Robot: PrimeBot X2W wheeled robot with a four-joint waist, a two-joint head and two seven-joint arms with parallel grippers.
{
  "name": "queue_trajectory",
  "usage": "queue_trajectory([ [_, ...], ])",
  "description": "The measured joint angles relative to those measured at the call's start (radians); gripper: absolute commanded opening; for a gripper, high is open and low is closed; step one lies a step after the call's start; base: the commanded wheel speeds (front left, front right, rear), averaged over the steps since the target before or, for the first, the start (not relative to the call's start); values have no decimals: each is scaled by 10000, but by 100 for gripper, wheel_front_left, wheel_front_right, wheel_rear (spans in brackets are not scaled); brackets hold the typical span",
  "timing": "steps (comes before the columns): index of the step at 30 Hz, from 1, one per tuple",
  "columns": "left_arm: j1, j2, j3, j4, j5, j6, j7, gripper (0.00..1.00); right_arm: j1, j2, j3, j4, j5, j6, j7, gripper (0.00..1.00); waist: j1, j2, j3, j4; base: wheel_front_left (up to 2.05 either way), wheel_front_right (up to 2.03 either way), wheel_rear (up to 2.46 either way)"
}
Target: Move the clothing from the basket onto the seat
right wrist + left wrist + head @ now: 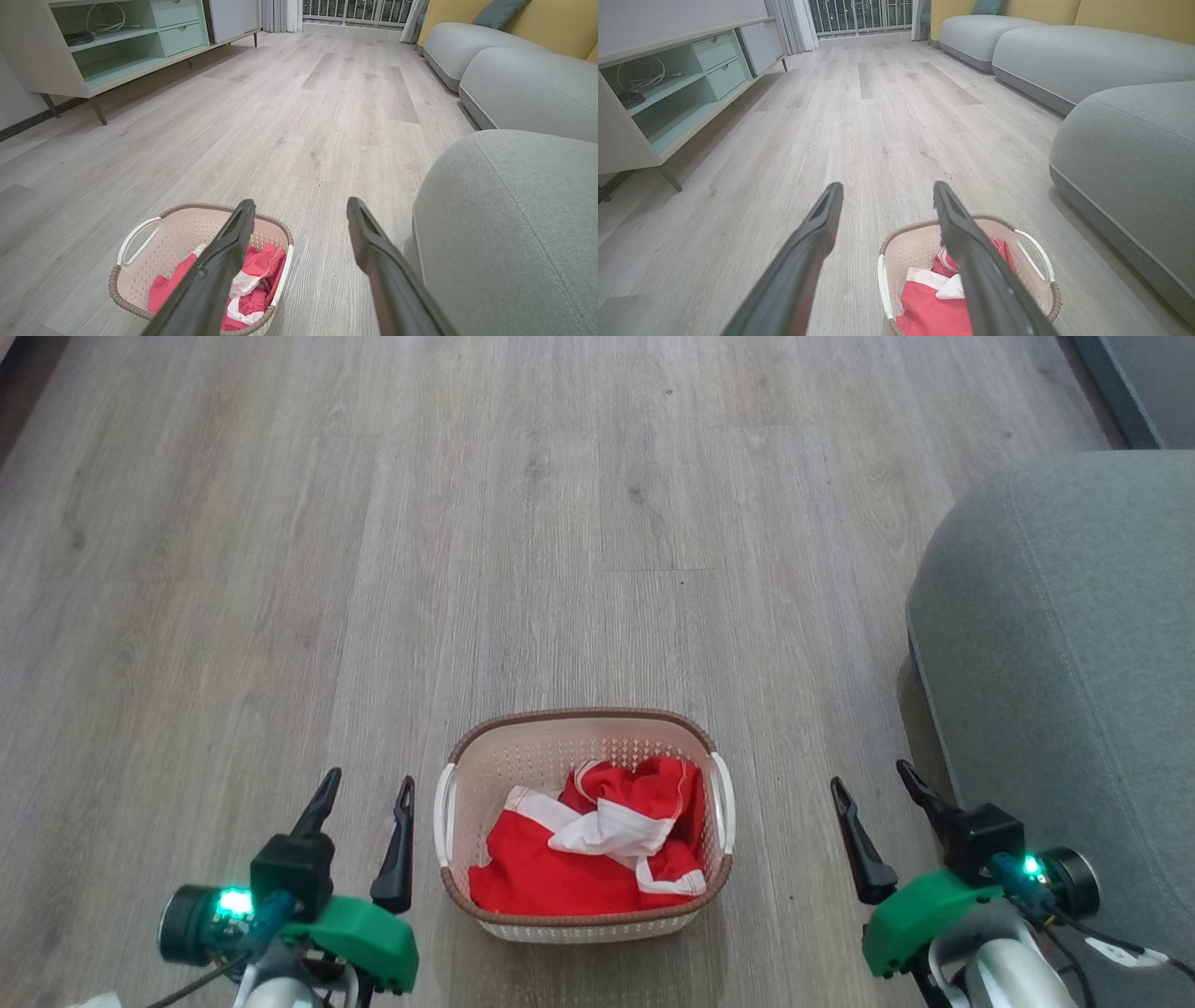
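On floor (467,523), dead ahead: basket (583,721), clothing (551,873) heaped inside, red with white trim, not yet lifted. Flanking basket: left fingers (397,845), right fingers (859,847), both spread wide, holding nothing, likely poised for reach. Just beside on right: seat (1074,663), so short carry.

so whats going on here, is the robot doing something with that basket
It is about to. The red clothing lies bunched inside the basket, which sits on the wooden floor right in front of the robot. The left gripper and right gripper hang open on either side of the basket, holding nothing. The grey seat where the clothing should go is off to the robot's right, with none of the clothing on the part in view.
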Motion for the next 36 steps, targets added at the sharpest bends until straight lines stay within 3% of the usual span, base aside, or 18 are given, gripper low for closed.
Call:
queue_trajectory([
  [17, -467, -92, 2, 368, 36, -178, -2, 100, -327, -36, 13, -295, -2, 0, -4, 100, 0, 0, 674, -125, 0, 0, 0],
  [25, -2789, -174, -631, 1346, 240, -443, -4, 100, -2016, -36, -25, -1135, -194, 0, -29, 100, 2, 0, 2582, -402, 0, 0, 0],
  [36, -6314, -240, -1442, 4945, 654, -708, -6, 100, -4172, -4, -293, -2594, -263, 0, -33, 100, 4, 0, 5758, -1233, 0, 0, 0],
])
